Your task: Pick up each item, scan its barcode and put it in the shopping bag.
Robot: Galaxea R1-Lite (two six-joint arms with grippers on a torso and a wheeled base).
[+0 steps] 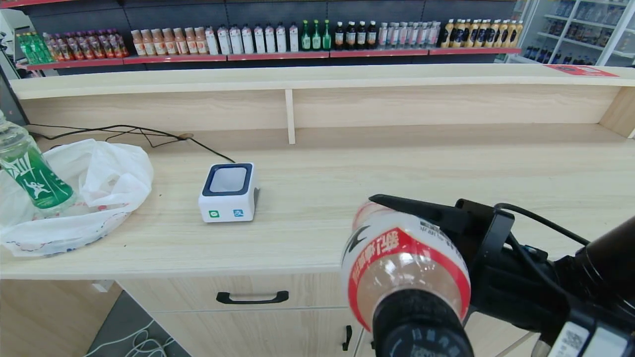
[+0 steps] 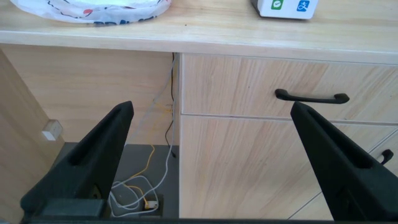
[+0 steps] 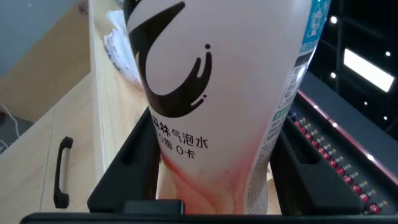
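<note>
Farthest to the left of the right gripper [image 3: 217, 171], a clear bottle with a green label [image 1: 31, 173] stands inside the white plastic shopping bag [image 1: 111, 173], which lies crumpled and open on the wooden counter [image 1: 347, 168]. Between that bag and the gripper sits the white barcode scanner [image 1: 229, 192], its dark-framed window facing up and its black cable [image 1: 129, 131] running away behind it. The left gripper [image 2: 211, 111] is held a little higher than the counter top and faces the cabinet front. Its two black fingers [image 2: 93, 162] are spread wide with nothing between them, and the black drawer handle [image 2: 311, 97] lies ahead of them. Right of the scanner and nearer the robot, the right arm comes in roughly level, its gripper pointing toward the scanner's side. Its fingers [image 3: 134, 165] are pressed against both sides of a bottle with a red and white label [image 1: 402, 258]. That bottle is tilted, one end toward the head camera, and hangs in the air over the counter's front edge, apart from the scanner.
</note>
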